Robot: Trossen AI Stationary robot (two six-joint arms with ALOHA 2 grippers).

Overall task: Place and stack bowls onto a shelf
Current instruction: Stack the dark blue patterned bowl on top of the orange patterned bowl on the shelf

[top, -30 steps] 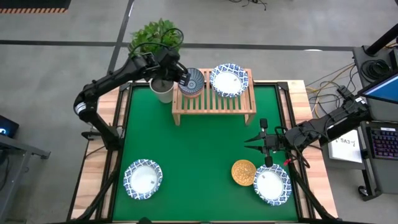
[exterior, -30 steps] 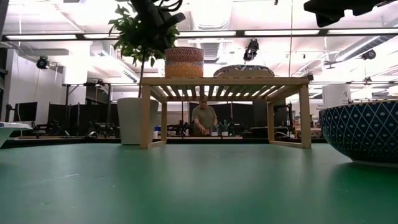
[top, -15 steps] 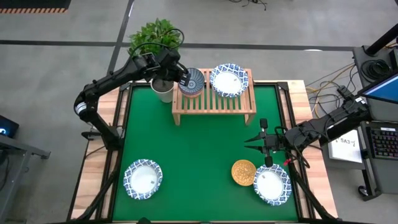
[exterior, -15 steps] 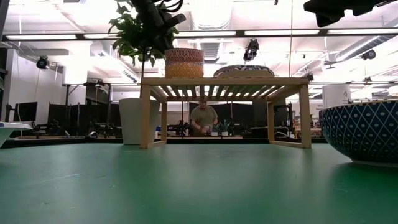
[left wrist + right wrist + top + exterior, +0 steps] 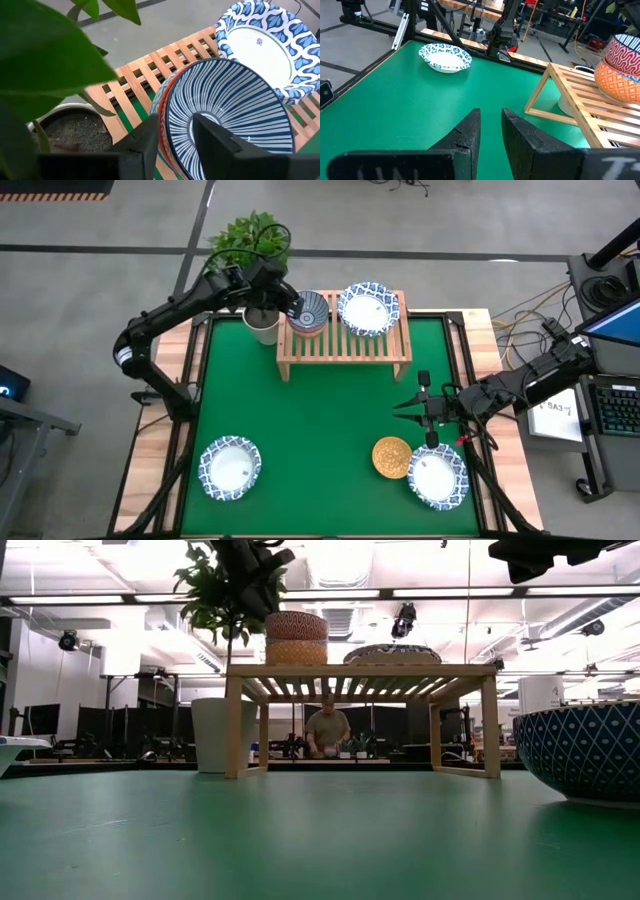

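My left gripper is over the left end of the light-wood shelf, opening over the grey-blue striped bowl. That bowl sits on top of an orange bowl on the slats. A white bowl with a blue rim stands on the shelf's right end. On the green table lie two more white bowls and a yellow-orange bowl. My right gripper hovers above the table's right side, open by a narrow gap and touching nothing. My left gripper is open over the striped bowl's rim on the side toward the plant. One finger is above the inside of the bowl and the other is above the outside of its rim. The fingers come slanting down from the table's far left. The bowl sits nested in the orange bowl.
A potted green plant stands just left of the shelf, and its leaves crowd my left wrist. The shelf's right end is taken. Open green table lies between the shelf and the near bowls. A person stands beyond the table.
My left arm has shifted slightly toward the table's far left corner while opening over the striped bowl, which stays on the stack. My right arm has kept still.
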